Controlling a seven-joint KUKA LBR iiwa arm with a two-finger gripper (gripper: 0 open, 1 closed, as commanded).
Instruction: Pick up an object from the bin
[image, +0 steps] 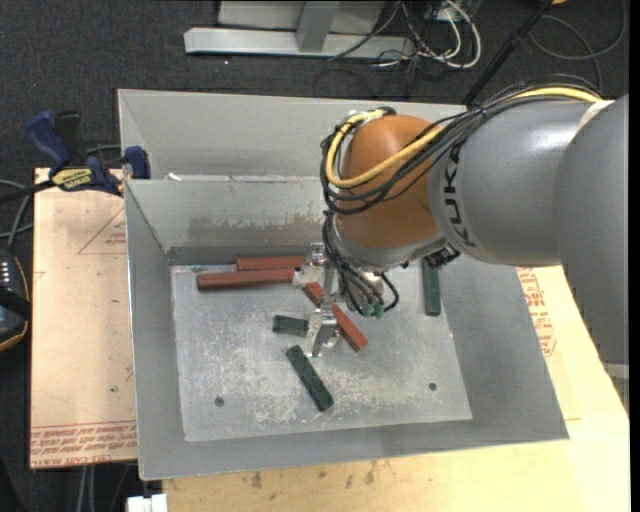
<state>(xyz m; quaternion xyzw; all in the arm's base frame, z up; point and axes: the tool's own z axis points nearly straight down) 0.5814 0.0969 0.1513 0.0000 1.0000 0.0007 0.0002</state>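
Inside the grey metal bin, the floor is bare sheet metal, scuffed and speckled with pale flecks, with a small dark spot near each front corner. The back wall is streaked and worn along its lower part.

The arm reaches in from the right. Its orange cover is looped with yellow and black cables and hangs over the middle of the bin. Below the cover the gripper is down close to the floor at the bin's centre. It stands against the left side of a slanted red-brown bar, which runs from under the wrist towards the front right. Whether the gripper is spread or closed cannot be told, nor whether it has the bar.

A small dark green block lies just to the gripper's left. A long dark green bar lies on a slant just in front of it, apart from both. Two longer red-brown bars lie side by side along the back wall at the left, touching each other. Another dark green bar lies on the right of the floor, pointing front to back, partly under the arm.

Around the bin the room's floor is dark carpet. Behind the bin stands a grey metal base, with a tangle of loose cables beside it
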